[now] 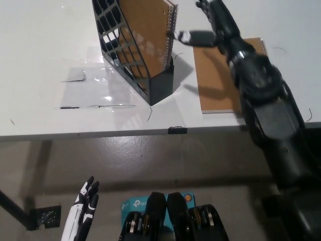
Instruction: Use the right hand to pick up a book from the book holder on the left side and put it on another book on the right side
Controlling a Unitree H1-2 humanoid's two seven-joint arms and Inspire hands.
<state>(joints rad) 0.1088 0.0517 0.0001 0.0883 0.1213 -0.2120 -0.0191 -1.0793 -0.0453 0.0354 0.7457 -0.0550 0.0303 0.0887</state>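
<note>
1. The white table (40, 45) had bare room left of the book holder (131, 55).
2. The right hand (208, 25) hovered open beside the upright book (148, 35), over the flat book (218, 80).
3. The left hand (83, 213), fingers apart, hung below the table edge, cut off.

On the counter (40, 60), the holder (133, 55) stands with a book (148, 32) upright in it. Right of the holder lies another book (215, 75). The right robot hand (213, 22) hangs just right of the holder.
</note>
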